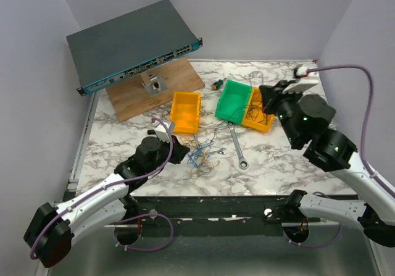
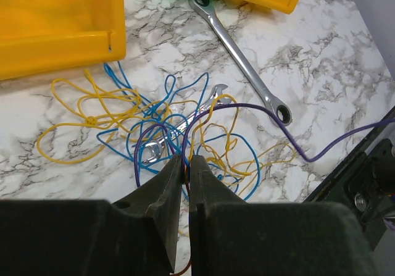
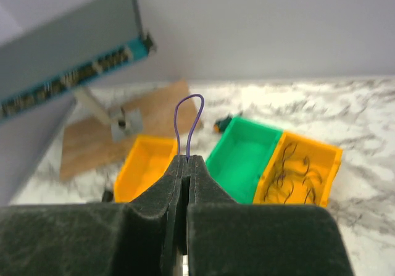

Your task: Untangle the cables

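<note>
The cables [image 2: 154,118], thin blue, yellow, orange and purple wires, lie tangled on the marble table [image 1: 271,158]; in the top view the cables [image 1: 200,152] sit just right of my left gripper [image 1: 179,151]. In the left wrist view, my left gripper [image 2: 184,160] is shut at the tangle's near edge, with purple and orange strands pinched between its tips. One purple cable [image 2: 296,143] runs off to the right. My right gripper [image 3: 188,159] is shut on a purple loop [image 3: 179,118]. In the top view the right gripper [image 1: 268,99] hangs raised over the right-hand bins.
A long silver wrench [image 1: 237,143] lies right of the tangle, and a small wrench [image 2: 185,125] lies under it. A yellow bin [image 1: 186,111], a green bin [image 1: 233,99] and a second yellow bin [image 1: 258,118] holding dark wires stand behind. A network switch [image 1: 133,41] is held on a post above a wooden board [image 1: 154,94].
</note>
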Motion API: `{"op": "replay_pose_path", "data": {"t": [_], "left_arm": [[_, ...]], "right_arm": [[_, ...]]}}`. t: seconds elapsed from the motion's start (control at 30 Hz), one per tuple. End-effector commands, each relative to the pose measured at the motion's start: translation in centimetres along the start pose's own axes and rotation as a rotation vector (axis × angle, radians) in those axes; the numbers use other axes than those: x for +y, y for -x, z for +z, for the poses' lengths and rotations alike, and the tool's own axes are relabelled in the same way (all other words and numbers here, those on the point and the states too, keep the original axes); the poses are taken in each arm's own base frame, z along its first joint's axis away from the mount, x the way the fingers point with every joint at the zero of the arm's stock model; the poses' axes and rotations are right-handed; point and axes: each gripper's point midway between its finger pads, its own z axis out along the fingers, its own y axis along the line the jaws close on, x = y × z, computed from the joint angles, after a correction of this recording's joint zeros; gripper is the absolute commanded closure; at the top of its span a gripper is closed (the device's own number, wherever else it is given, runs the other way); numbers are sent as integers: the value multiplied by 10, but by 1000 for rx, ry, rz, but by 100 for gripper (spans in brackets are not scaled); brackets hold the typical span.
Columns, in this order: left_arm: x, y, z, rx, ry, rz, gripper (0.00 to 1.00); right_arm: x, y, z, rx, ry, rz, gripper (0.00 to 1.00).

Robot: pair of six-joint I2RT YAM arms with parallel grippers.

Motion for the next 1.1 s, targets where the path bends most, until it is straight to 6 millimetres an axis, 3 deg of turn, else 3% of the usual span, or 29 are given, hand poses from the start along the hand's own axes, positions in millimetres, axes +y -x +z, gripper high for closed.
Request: {"op": "replay_pose_path", "data": {"t": [0.0,0.2,0.37,0.47,0.67,0.83,1.07], "left_arm": [[-7,18,-10,-12,7,59,88],[-19,25,-10,-7,-44,107,89],[-22,26,-9,0,-64,141,90],[-21,24,-7,-6,-73,155,90],[-18,20,1,-12,-81,201,90],[-23,20,7,-1,-108,223,90],[-16,25,10,-52,-86,303,93]], "right_arm": [[37,-109,-18,329,273,-100,99],[87,-195,-52,580,622,-73,99],[90,-257,-61,750,650,-49,99],[92,-280,-72,807,682,0,99],[103,-288,-89,785,742,227,98],[117,-286,-83,698,758,478,99],[123,-291,-58,637,668,697,96]]}}
